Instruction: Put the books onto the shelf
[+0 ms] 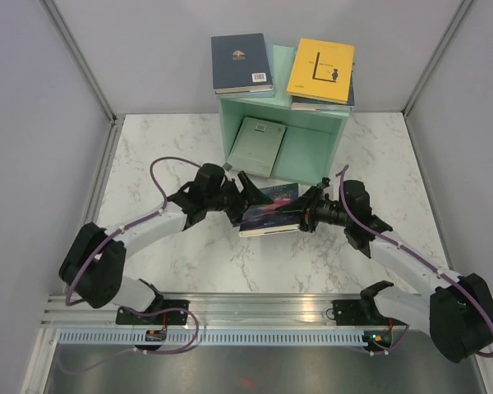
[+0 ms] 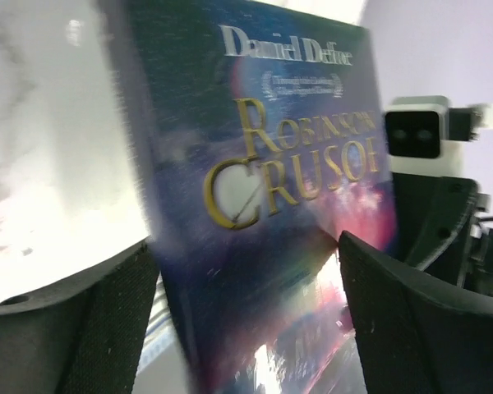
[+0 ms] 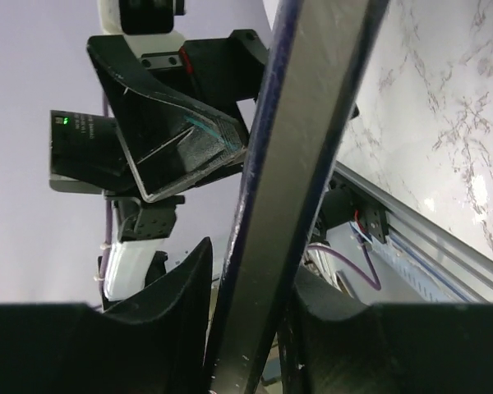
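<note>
Top view: a dark galaxy-covered paperback book [image 1: 267, 212] is held above a white marble-patterned table [image 1: 189, 139], between the two arms and just in front of the mint-green wooden open-fronted box shelf [image 1: 283, 108]. The left gripper [image 1: 248, 189] is seen at the book's left end and the right gripper [image 1: 306, 212] at its right end. A navy paperback [image 1: 241, 63] and a yellow paperback [image 1: 321, 70] lie on the shelf's top, the yellow one stacked on a darker book. A pale green paperback [image 1: 259, 146] is seen inside the shelf.

Left wrist view: the cover's gold title, "Robinson Crusoe", can be read only here. The black fingers [image 2: 419, 320] are spread wide on either side of the book; no clamping is seen. A white and black camera block [image 2: 416, 131] is seen behind the book.

Right wrist view: the book is shown edge-on [image 3: 312, 148] as a thin dark slab. The right gripper's two fingers [image 3: 189, 287] are pressed close against its sides, gripping it. One finger of the left gripper [image 3: 177, 144] is seen beyond, beside the book. How far the right gripper is closed is shown clearly only in this view.
</note>
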### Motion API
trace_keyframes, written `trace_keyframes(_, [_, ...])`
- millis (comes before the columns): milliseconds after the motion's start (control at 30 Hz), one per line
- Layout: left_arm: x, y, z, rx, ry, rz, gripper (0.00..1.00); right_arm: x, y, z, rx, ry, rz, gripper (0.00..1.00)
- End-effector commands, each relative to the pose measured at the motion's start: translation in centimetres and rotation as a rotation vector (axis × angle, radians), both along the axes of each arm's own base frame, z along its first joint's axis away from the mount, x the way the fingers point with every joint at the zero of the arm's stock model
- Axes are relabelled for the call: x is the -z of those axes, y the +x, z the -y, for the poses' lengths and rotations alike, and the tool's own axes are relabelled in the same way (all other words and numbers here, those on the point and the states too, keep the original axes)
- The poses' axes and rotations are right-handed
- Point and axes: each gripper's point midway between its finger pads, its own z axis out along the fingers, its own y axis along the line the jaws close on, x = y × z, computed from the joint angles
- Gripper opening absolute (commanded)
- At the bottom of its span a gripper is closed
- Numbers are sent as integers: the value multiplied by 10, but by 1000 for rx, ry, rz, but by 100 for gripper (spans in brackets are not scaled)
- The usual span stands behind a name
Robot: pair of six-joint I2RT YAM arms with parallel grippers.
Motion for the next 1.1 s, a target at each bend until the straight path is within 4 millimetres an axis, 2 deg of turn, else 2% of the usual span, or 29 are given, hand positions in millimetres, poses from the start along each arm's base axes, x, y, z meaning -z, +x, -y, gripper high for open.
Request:
trace_keyframes(0, [31,-26,-58,10,324,-18,89,-92,15,-8,-12,90,317,0])
trace_keyframes(67, [17,-20,-77,-25,350,31,90,-101,21,-9,-1,91,337,0])
trace_keyframes(100, [16,-21,-89,-45,372,21,90,-98,26,-10,1,83,329,0])
trace_keyframes(133, [13,-21,-97,-61,387,33,90,-104,29,-12,3,86,344,0])
trace_keyframes(167, [1,-22,-104,-72,383,71,90,-106,32,-13,5,85,346,0])
trace_keyframes(200, [-1,-24,-115,-91,403,60,90,-102,38,-14,12,71,342,0])
trace_keyframes(267, [-17,-26,-136,-136,443,104,90,-112,52,-16,34,40,380,0])
trace_keyframes(300, [-24,-27,-138,-142,435,129,91,-102,56,-16,42,11,367,0])
trace_keyframes(333, [-27,-30,-147,-156,467,132,91,-112,63,-17,51,-3,400,0])
trace_keyframes(367, [-32,-31,-152,-163,479,149,93,-103,71,-18,57,-37,379,0])
trace_keyframes(400, [-40,-35,-157,-173,478,175,93,-103,79,-17,76,-61,403,0])
trace_keyframes(433, [-44,-37,-161,-172,492,186,94,-111,85,-19,85,-63,424,0])
trace_keyframes(500, [-49,-42,-164,-169,497,195,94,-104,102,-20,111,-91,416,0])
trace_keyframes(533, [-49,-48,-168,-162,509,193,94,-109,112,-18,142,-108,440,0])
trace_keyframes(567, [-49,-50,-169,-161,513,190,94,-97,122,-19,153,-139,415,0])
trace_keyframes(600, [-47,-53,-171,-161,517,183,94,-102,130,-19,167,-149,431,0])
trace_keyframes(633, [-48,-57,-173,-156,518,188,94,-99,138,-19,184,-175,439,0])
trace_keyframes(667, [-49,-59,-173,-153,516,190,94,-86,147,-21,187,-198,414,0])
trace_keyframes(733, [-49,-65,-175,-145,515,195,93,-80,160,-21,210,-223,409,0])
trace_keyframes(767, [-48,-68,-177,-141,521,189,93,-70,170,-21,232,-250,394,0])
trace_keyframes(833, [-51,-70,-177,-129,519,195,93,-63,180,-20,258,-265,385,0])
trace_keyframes(867, [-52,-72,-178,-126,519,196,93,-51,189,-19,280,-288,367,0])
trace_keyframes(933, [-53,-75,-177,-107,516,199,93,-44,199,-21,297,-296,358,0])
trace_keyframes(1000, [-51,-76,-176,-89,521,198,93,-26,212,-27,306,-312,337,0])
trace_keyframes(1033, [-50,-76,-177,-67,534,206,93,-26,218,-29,311,-309,340,0])
trace_keyframes(1067, [-49,-76,-178,-58,549,202,93,-13,224,-33,310,-321,322,0])
